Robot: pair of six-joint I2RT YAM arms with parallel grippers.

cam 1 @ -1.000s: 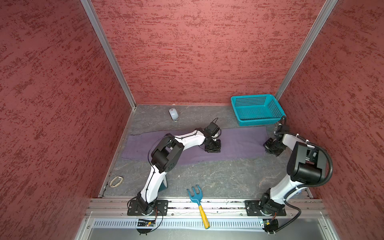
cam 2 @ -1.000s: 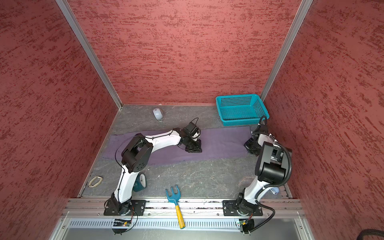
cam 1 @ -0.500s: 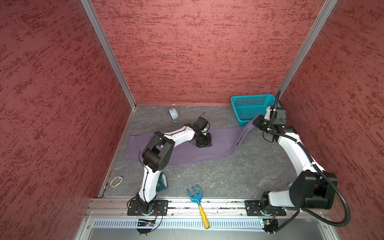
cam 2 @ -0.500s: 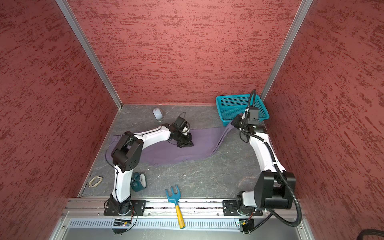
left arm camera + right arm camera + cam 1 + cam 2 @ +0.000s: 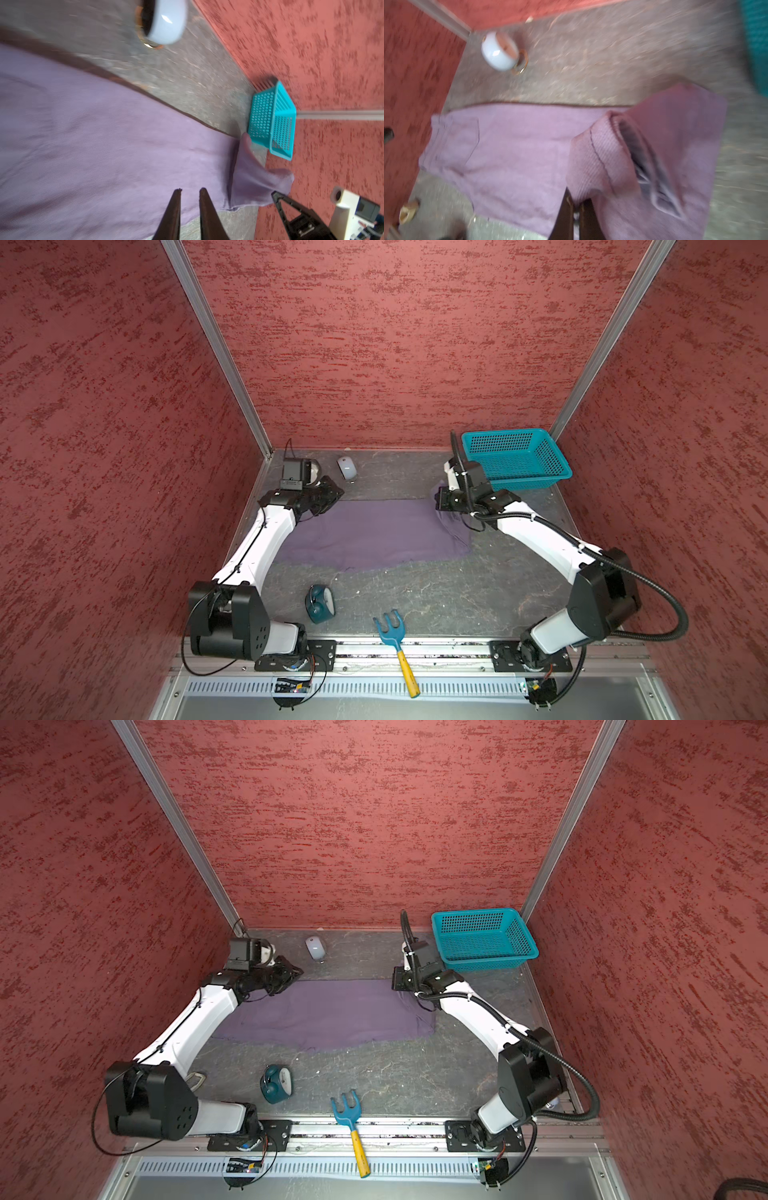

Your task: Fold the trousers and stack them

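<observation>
Pinching trousers (image 5: 519,155) hem: right pincer (image 5: 576,200), clamped | left pincer (image 5: 190,189): narrow gap, empty, over trousers

Top views: bright, even overhead light, soft shadows, sharp. Wrist views: motion-blurred, worst at edges; trousers (image 5: 519,145) rendered pinker at right wrist.

The soft purple-grey cloth trousers (image 5: 365,531) lie spread out as one broad, slightly wrinkled band, running sideways away from the teal plastic mesh basket (image 5: 515,458). The end nearest the basket is lifted off the flat part and bunched into a raised fold, its stitched hem showing, close beside the basket's near corner.
</observation>
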